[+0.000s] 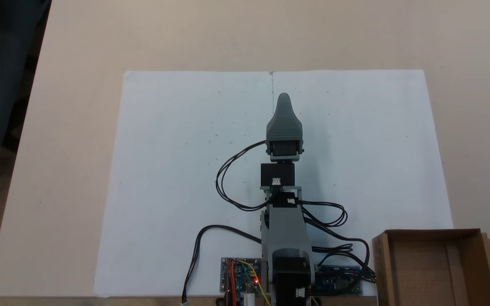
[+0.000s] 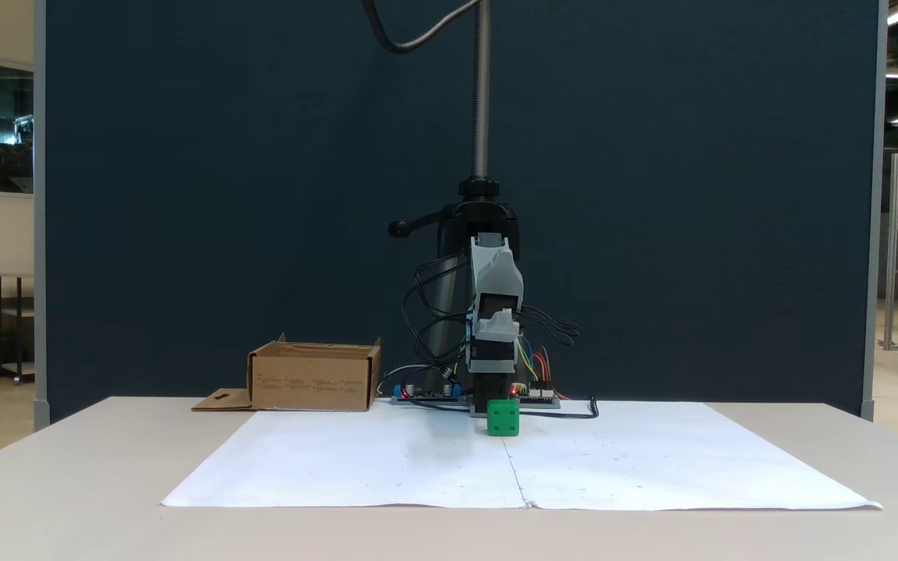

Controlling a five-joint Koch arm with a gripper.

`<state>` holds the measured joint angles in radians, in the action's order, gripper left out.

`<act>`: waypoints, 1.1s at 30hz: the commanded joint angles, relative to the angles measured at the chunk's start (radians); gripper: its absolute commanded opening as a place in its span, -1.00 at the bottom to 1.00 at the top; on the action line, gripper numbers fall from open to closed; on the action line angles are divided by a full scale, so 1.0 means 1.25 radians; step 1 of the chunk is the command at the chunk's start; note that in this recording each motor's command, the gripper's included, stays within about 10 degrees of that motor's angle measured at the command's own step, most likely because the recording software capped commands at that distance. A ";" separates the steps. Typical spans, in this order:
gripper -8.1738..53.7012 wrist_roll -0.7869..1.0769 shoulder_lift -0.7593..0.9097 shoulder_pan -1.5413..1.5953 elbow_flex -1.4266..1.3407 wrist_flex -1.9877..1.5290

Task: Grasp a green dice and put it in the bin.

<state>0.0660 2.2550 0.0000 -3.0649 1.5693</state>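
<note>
The green dice (image 2: 503, 418) rests on the white paper sheet (image 2: 387, 460) directly in front of the arm's base. The arm hides it from above. My gripper (image 1: 284, 100) reaches out over the middle of the sheet as a grey tapered shape, one jaw lying over the other. From the front the gripper (image 2: 496, 321) hangs above the dice, apart from it, with nothing seen in it. The bin (image 1: 430, 265), a shallow brown cardboard box with a hang-hole flap, stands beside the base; from the front the bin (image 2: 314, 377) is to the arm's left.
Circuit boards (image 1: 240, 275) and black cables (image 1: 228, 170) lie around the arm's base. A camera pole (image 2: 482, 93) rises behind the arm against a dark blue partition. The white sheet (image 1: 177, 170) covers the middle of the beige table (image 1: 70, 127).
</note>
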 commanded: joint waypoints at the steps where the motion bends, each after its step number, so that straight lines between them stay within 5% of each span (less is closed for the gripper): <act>1: 0.65 -0.001 0.090 -0.036 -0.052 -0.140; 33: 0.65 -0.001 0.090 -0.036 -0.052 -0.248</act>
<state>0.0660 2.2565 -0.0230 -3.0649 1.2471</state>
